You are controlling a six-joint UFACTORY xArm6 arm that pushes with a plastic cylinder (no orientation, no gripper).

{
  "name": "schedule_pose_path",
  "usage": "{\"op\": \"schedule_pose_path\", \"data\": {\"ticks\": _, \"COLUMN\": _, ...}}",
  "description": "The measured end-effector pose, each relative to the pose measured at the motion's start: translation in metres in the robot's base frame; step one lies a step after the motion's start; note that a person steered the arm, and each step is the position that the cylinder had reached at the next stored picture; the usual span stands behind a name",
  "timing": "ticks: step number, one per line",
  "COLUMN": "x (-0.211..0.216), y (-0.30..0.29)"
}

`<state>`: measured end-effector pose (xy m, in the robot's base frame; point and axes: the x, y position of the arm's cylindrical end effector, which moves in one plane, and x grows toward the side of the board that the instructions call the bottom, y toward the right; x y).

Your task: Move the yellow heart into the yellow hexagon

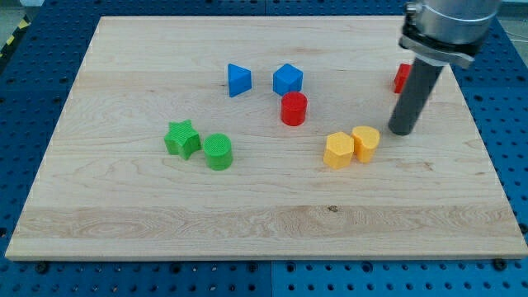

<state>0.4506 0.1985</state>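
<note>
Your tip sits on the bench just right of the yellow heart, and the heart's touching the yellow hexagon on its left. No fingers on this rig, just the rod, holding nothing. Red cylinder is up-left of the hexagon, green star far left.

Tip on bench, just right of yellow heart, which touches yellow hexagon. Red cylinder up-left.
</note>
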Motion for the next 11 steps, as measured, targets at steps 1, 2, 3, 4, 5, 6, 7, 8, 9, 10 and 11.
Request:
{"op": "schedule_pose_path", "data": {"ticks": 1, "x": 0.003, "y": 0.02}}
{"op": "schedule_pose_path", "data": {"ticks": 2, "x": 0.003, "y": 0.022}}
{"op": "schedule_pose_path", "data": {"ticks": 3, "x": 0.003, "y": 0.016}}
{"op": "schedule_pose_path", "data": {"ticks": 4, "x": 0.003, "y": 0.0}}
{"op": "schedule_pose_path", "data": {"ticks": 5, "x": 0.003, "y": -0.019}}
{"op": "schedule_pose_path", "data": {"ticks": 6, "x": 0.015, "y": -0.035}}
{"op": "schedule_pose_path", "data": {"ticks": 7, "x": 0.04, "y": -0.044}}
{"op": "schedule_pose_path", "data": {"ticks": 8, "x": 0.056, "y": -0.048}}
{"op": "schedule_pose_path", "data": {"ticks": 9, "x": 0.059, "y": -0.048}}
{"op": "schedule_pose_path", "data": {"ticks": 10, "x": 0.053, "y": -0.044}}
{"op": "schedule_pose_path", "data": {"ticks": 11, "x": 0.053, "y": -0.024}}
